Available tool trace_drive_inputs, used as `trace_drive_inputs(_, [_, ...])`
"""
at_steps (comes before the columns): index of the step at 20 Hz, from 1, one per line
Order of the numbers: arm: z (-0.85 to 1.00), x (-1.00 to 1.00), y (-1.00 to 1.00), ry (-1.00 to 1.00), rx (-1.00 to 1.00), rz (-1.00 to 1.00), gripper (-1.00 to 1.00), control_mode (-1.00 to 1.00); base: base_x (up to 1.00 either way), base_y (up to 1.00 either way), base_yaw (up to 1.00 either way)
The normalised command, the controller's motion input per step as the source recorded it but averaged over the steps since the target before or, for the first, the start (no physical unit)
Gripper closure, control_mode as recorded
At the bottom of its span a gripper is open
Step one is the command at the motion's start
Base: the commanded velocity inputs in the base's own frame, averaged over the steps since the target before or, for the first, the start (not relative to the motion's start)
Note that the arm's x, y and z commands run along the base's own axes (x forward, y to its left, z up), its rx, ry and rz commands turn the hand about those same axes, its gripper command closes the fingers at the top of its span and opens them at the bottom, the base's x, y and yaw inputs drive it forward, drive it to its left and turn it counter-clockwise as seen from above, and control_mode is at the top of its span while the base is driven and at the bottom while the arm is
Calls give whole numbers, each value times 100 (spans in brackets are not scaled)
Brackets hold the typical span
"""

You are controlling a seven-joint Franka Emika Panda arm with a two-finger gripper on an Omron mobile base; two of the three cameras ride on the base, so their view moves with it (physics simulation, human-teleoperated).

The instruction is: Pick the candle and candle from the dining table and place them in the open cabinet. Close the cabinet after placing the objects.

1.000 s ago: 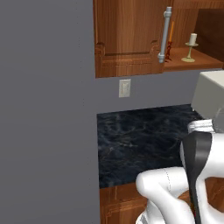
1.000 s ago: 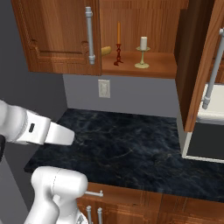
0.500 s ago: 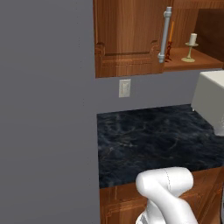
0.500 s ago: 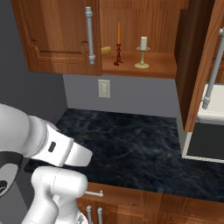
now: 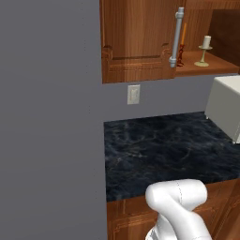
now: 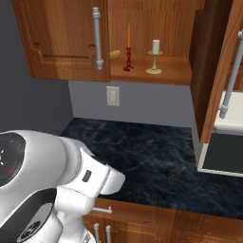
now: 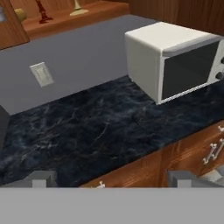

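Observation:
The cabinet (image 6: 152, 71) hangs on the wall, its left door (image 6: 61, 38) shut and its right door (image 6: 223, 71) swung open. On its shelf stand the thin orange candle (image 6: 128, 37) in a dark red holder and, to its right, the short white candle (image 6: 155, 46) on a pale stand. Both also show in the left base view, orange candle (image 5: 183, 33) and white candle (image 5: 206, 41). My gripper (image 7: 113, 179) is open, fingers wide apart, empty, low over the counter's front edge and far below the shelf. The dining table is out of view.
A black stone counter (image 6: 152, 161) runs under the cabinet, with a white microwave (image 7: 175, 57) at its right end. A wall outlet (image 6: 113, 96) sits below the shelf. A yellowish object (image 6: 115, 54) lies left of the orange candle. A grey wall (image 5: 47, 117) closes the left side.
The arm has swung down and back: its forearm left the left base view and its white link now bulks near the right base camera. Candles and doors have not moved.

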Motion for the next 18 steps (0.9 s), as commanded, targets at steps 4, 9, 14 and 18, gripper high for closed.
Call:
trace_drive_inputs(4, [0, -19, -32, -17, 8, 0, -100, -100, 0, 0, 0])
trace_drive_inputs(9, [0, -10, -40, -13, 9, 0, -100, -100, 0, 0, 0])
trace_drive_inputs(14, [0, 5, -48, -8, 12, 0, -100, -100, 0, 0, 0])
trace_drive_inputs(18, [0, 18, -47, -8, 15, 0, -100, -100, 0, 0, 0])
